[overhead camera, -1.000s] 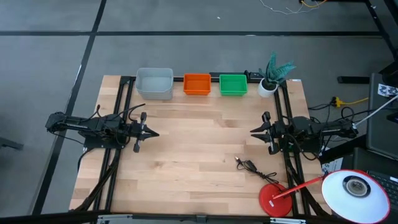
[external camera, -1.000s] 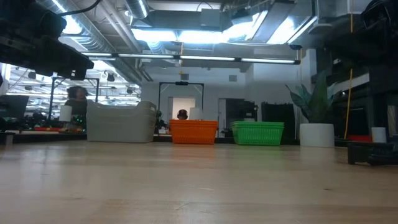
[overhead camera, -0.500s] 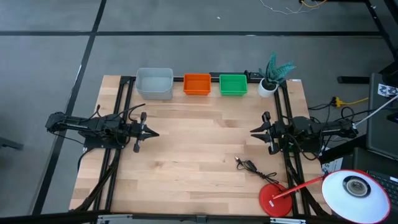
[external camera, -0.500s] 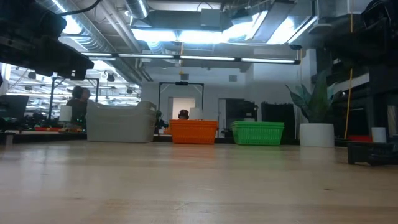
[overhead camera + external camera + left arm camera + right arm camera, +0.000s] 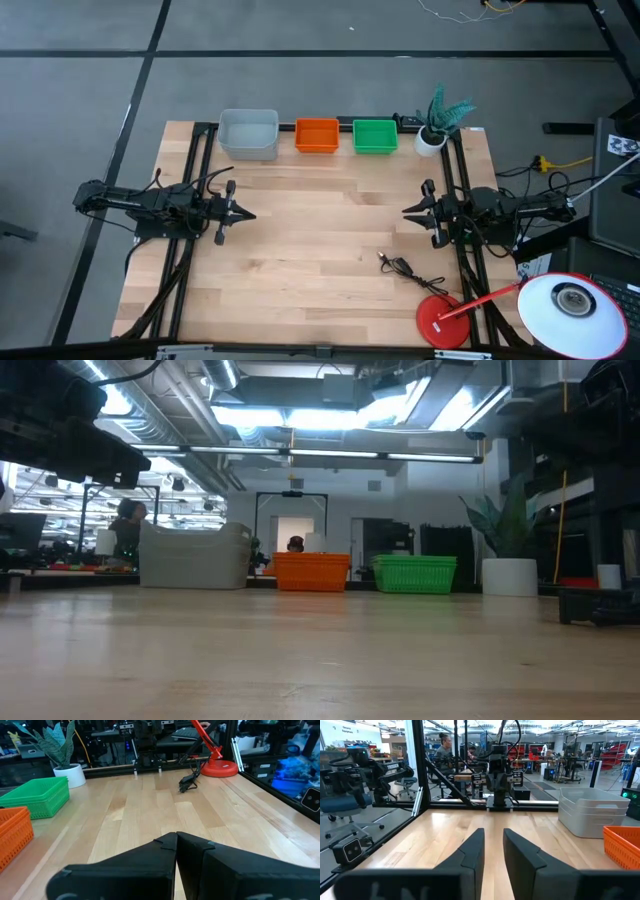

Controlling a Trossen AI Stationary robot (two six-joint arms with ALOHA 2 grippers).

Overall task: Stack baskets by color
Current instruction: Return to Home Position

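Nothing on the surface (image 5: 320,250) has shifted since the frame half a second ago: both arms and all the baskets sit exactly where they were. Against the frame a second back, the only change is a person far off at the left of the low view (image 5: 127,520), who has moved a touch to the right.

Your left hand (image 5: 247,214) rests at the left middle of the overhead frame, pointing inward, its fingers pressed together with no gap. Your right hand (image 5: 406,212) mirrors it at the right middle, and its wrist view shows a narrow gap between its fingers. Neither holds anything.

The baskets form one row along the upper edge of the surface, top centre of the overhead frame. The grey stack (image 5: 248,133) is on the left and is the largest and tallest; its nested rims show as layers in the right wrist view. The orange basket (image 5: 317,135) stands in the middle and the green basket (image 5: 375,135) on the right, each with mesh sides. You cannot count how many are nested in either. They stand close together with small gaps between them. A potted plant (image 5: 430,140) sits just right of the green one.
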